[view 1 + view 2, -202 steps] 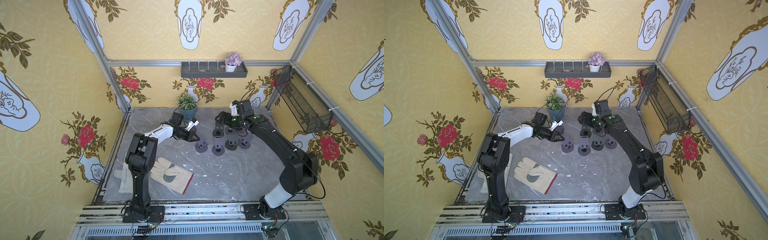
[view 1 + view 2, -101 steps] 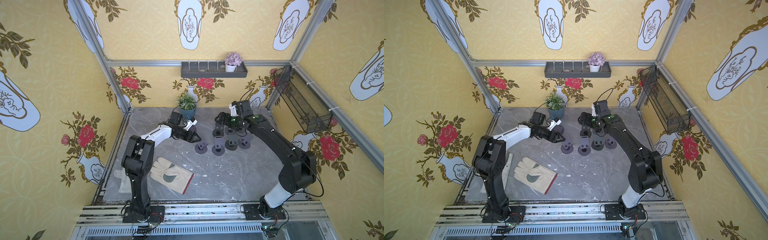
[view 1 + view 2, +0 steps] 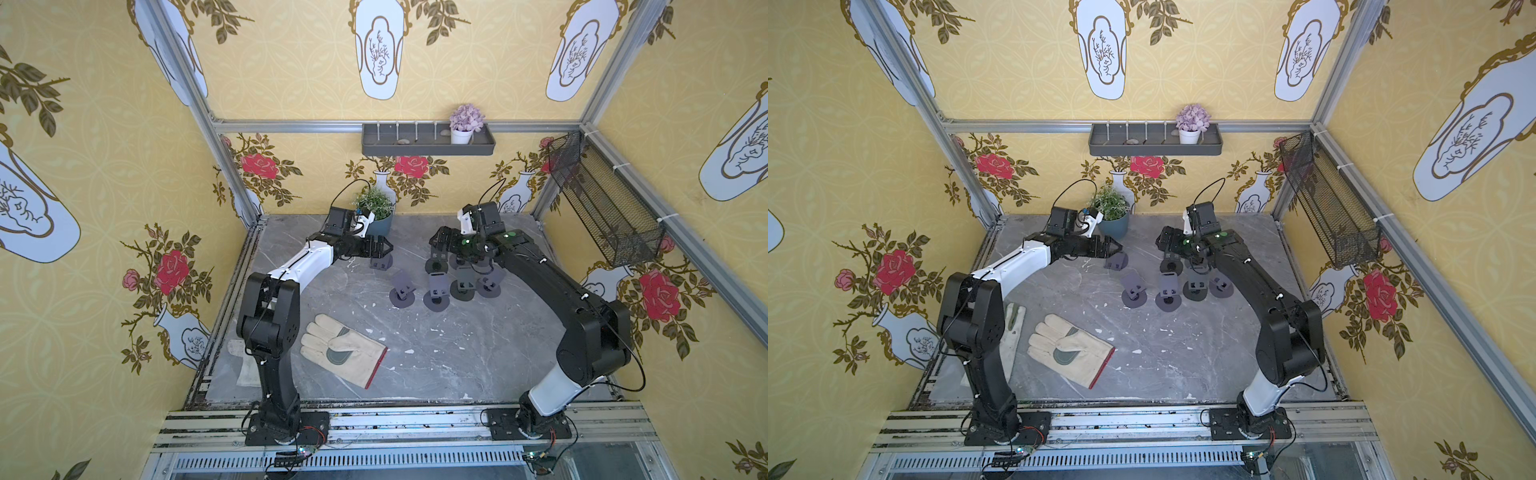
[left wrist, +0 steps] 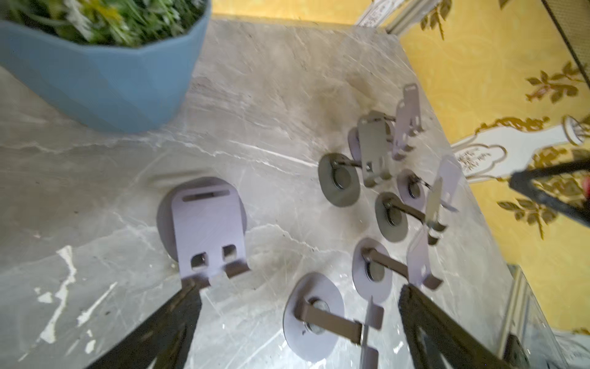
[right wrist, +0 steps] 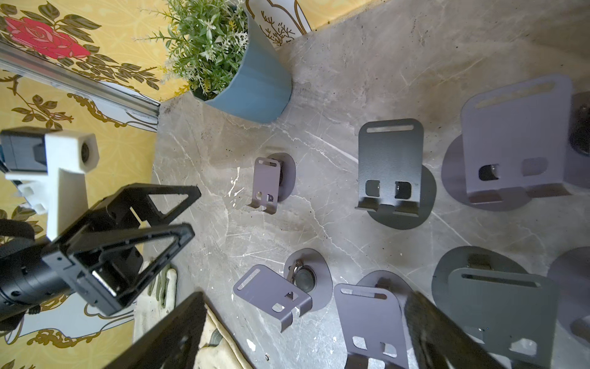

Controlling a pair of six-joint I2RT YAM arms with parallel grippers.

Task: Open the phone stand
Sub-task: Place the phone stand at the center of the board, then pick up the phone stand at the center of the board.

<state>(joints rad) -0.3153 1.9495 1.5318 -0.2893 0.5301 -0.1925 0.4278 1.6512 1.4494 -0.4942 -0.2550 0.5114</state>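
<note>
Your left gripper [image 3: 384, 248] hangs empty, jaws spread wide. The phone stand [image 3: 381, 262] sits just under its tips, just in front of the blue plant pot [image 3: 380, 226]. Its plate's slot end points toward the pot and its hooked lip lies right at one fingertip [image 4: 191, 287]. The right gripper [image 3: 436, 255], also spread, hovers over the other stands [image 3: 453, 282], farther from the pot. Left is your nearer arm.

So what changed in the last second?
Left claw opened, and the phone stand still sits on the table beside the potted plant; the claw shifted toward the back wall. Right claw, other phone stands and glove unchanged.
</note>
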